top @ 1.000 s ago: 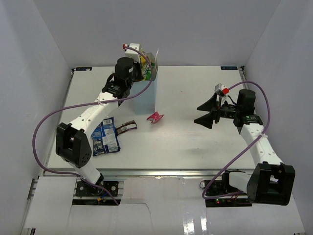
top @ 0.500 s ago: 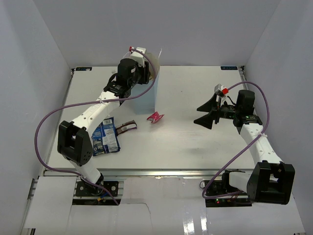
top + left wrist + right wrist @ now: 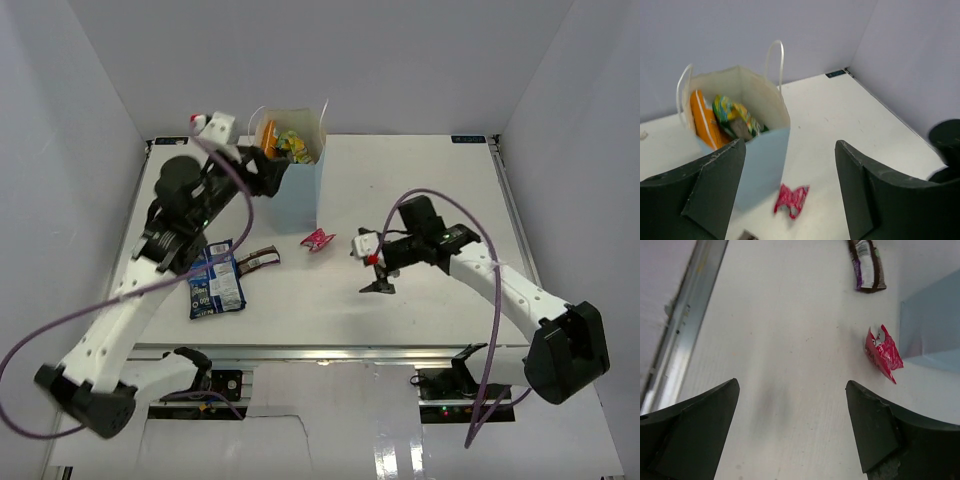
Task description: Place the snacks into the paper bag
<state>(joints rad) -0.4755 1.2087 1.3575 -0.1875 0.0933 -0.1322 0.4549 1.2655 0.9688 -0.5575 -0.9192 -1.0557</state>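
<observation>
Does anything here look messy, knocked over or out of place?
Nothing is spilled or knocked over. The tall light-blue paper bag stands upright. Some snacks lie loose outside it: a crumpled red-pink wrapper by its base, and a dark brown bar and a blue pouch further left.

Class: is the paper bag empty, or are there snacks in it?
Not empty: the bag holds an orange packet and a yellow-green pouch.

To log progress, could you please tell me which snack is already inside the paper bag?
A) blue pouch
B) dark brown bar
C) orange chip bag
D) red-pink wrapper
C: the orange chip bag stands inside the paper bag, while the red-pink wrapper, dark brown bar and blue pouch lie out on the table.
</observation>
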